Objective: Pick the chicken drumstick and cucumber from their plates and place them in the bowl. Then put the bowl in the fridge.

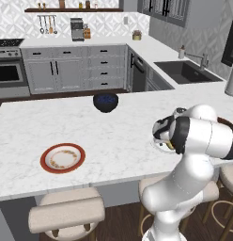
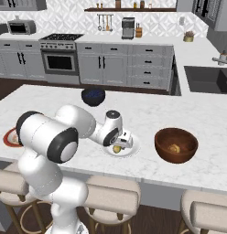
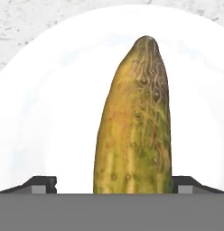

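The jaws (image 2: pixel 119 145) hung low over the white plate (image 2: pixel 132 149), which sat close to the near edge of the marble tabletop (image 2: pixel 51 98), and in the hand view the two dark tips (image 3: pixel 40 185) stood wide apart with the cucumber (image 3: pixel 135 122) lying lengthwise between them — the right tip was up against its side but the left tip stood clear of it, so nothing was gripped. The cucumber lay on the white plate's centre, its narrow end pointing away from the hand. Just to the right of that plate along the same near edge, apart from it, sat the wooden bowl (image 2: pixel 175 144), with the chicken drumstick (image 2: pixel 174 148) already inside on its bottom. The strip of tabletop between plate and bowl was bare, and so was the broad middle of the tabletop behind them. Two plates could be counted: the white one under the hand and a red-rimmed one (image 1: pixel 63 158) near the left end of the near edge, carrying nothing. Two bowls as well — the wooden one and a smaller dark blue bowl (image 2: pixel 93 96) toward the far edge, well apart from the arm. One cucumber, one drumstick. Padded stools (image 1: pixel 66 214) stood below the near edge.
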